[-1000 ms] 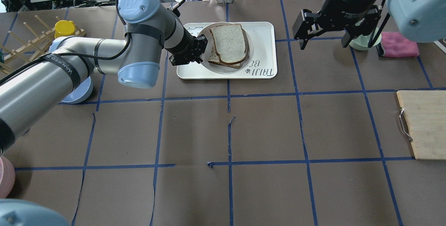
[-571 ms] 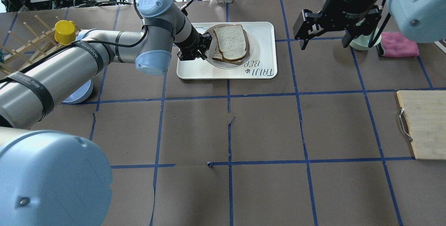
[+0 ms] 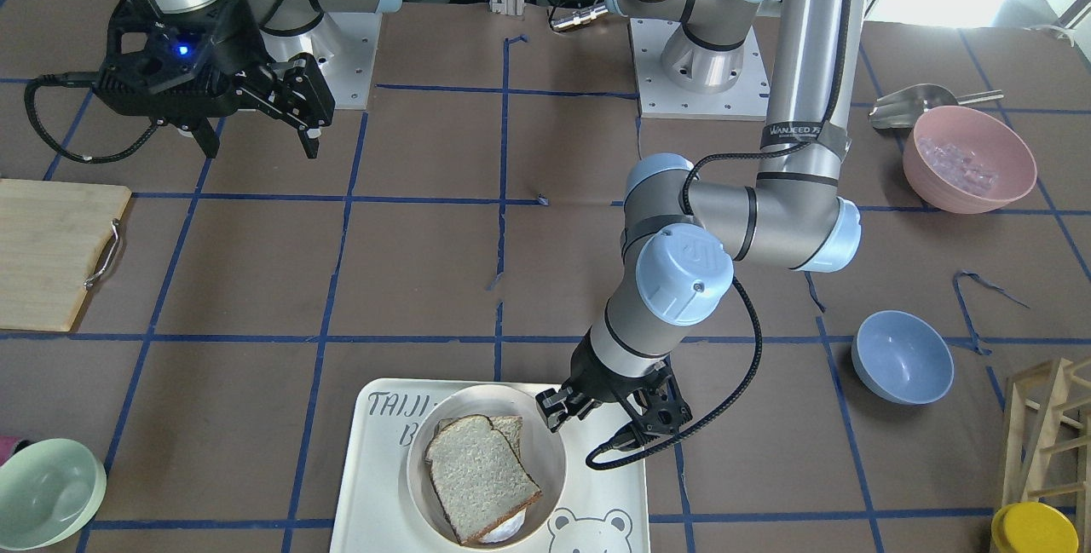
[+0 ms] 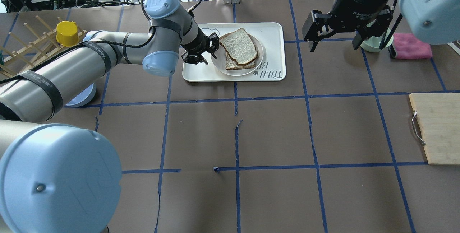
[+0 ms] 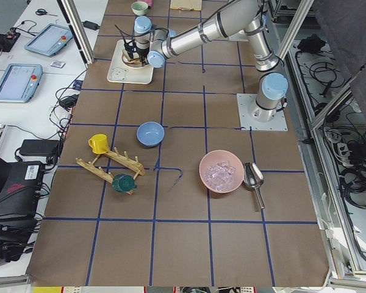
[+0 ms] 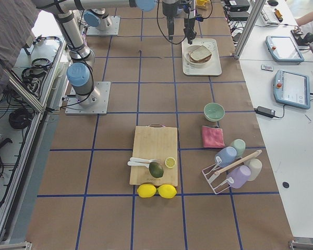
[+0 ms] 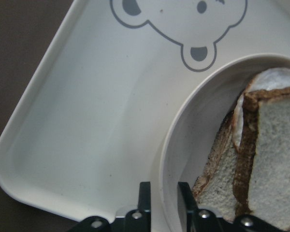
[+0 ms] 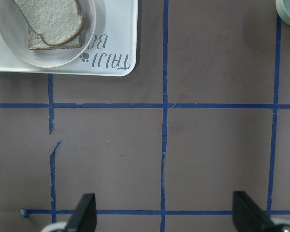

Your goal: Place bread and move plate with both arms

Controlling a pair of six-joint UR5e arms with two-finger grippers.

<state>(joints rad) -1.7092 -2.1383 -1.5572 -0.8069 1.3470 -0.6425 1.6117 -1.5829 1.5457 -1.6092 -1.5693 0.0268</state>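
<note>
The bread (image 4: 239,44), a large slice with a dark crust, lies on a smaller slice (image 4: 235,66) in the cream-white plate (image 4: 217,61). The plate rests in the TAIJI BEAR tray (image 4: 269,35). My left gripper (image 4: 212,48) is at the plate's left rim. In the left wrist view its fingers (image 7: 145,193) are opening at the rim (image 7: 171,145), with the bread (image 7: 275,159) just inside. In the front view the gripper (image 3: 558,417) meets the plate (image 3: 477,400) beside the bread (image 3: 477,476). My right gripper (image 4: 334,44) hangs open and empty, right of the tray.
A blue bowl (image 4: 81,94) and a wooden rack with a yellow cup (image 4: 66,32) stand at the left. A green bowl (image 4: 373,44) and a pink cloth (image 4: 411,46) are behind the right gripper. A cutting board (image 4: 436,129) lies at the right edge. A pink bowl (image 3: 967,159) stands near the robot's left base.
My left gripper has come down with the plate by its rim. The plate and bread now sit lower in the tray and are turned a little. The right arm has not moved.
</note>
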